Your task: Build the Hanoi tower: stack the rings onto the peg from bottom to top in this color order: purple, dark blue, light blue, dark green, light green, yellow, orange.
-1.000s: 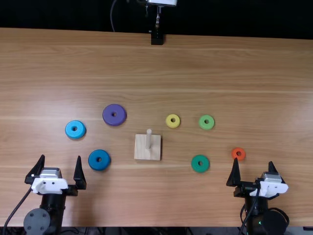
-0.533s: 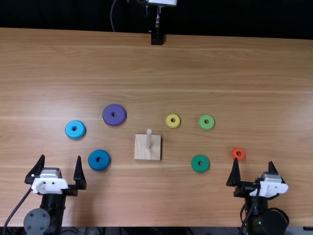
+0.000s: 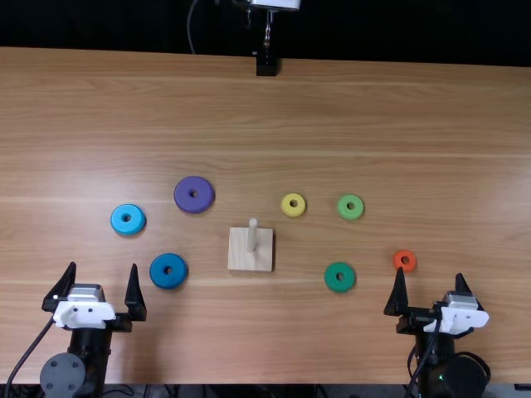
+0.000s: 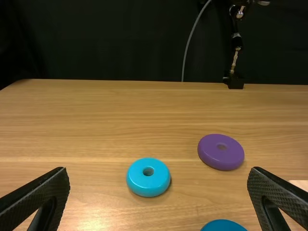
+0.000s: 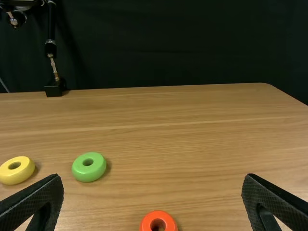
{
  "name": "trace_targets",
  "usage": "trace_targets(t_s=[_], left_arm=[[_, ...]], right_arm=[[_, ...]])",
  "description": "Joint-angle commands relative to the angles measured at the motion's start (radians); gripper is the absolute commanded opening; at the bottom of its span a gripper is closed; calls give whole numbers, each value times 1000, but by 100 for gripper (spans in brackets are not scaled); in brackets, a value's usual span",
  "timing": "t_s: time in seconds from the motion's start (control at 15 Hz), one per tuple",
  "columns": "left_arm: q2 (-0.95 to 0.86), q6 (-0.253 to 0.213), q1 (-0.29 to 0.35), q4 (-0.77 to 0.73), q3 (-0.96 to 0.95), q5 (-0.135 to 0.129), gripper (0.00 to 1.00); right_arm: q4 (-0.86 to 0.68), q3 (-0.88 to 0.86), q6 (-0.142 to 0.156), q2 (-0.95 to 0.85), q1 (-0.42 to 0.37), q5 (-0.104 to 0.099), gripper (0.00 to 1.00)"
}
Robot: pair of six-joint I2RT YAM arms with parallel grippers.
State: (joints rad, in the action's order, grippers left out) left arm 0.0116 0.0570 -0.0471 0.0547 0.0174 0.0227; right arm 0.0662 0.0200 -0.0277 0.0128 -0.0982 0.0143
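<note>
Left arm (image 3: 97,356): in from the bottom edge of the top view, roughly straight, wrist pointing forward. White bracket (image 3: 80,314) across the wrist, grey round cap (image 3: 62,376) behind it, black cable (image 3: 29,352) off the outer side. Left gripper (image 3: 104,265) wide open, fingers apart and near parallel. Right arm (image 3: 432,356): same kind of pose, wrist forward, white bracket (image 3: 456,319) on top. Right gripper (image 3: 431,274) wide open too, fingers well apart. Dark loop (image 3: 475,360) by its base is probably cable; black on black, hard to tell.
</note>
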Motion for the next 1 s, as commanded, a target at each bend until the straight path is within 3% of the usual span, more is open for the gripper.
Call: trace_targets(t_s=[0.0,0.27,0.67,0.93], left_arm=[[-12,2,-11,-3,-17,-8,100],[-12,9,-28,-3,-17,7,100],[94,7,-17,-3,133,10,100],[88,7,-19,28,194,47,100]], right_arm=[[3,-5,-2,-13,3,-5,100],[3,-5,-2,-13,3,-5,100],[3,-5,-2,-13,3,-5,100],[3,-5,-2,-13,3,-5,100]])
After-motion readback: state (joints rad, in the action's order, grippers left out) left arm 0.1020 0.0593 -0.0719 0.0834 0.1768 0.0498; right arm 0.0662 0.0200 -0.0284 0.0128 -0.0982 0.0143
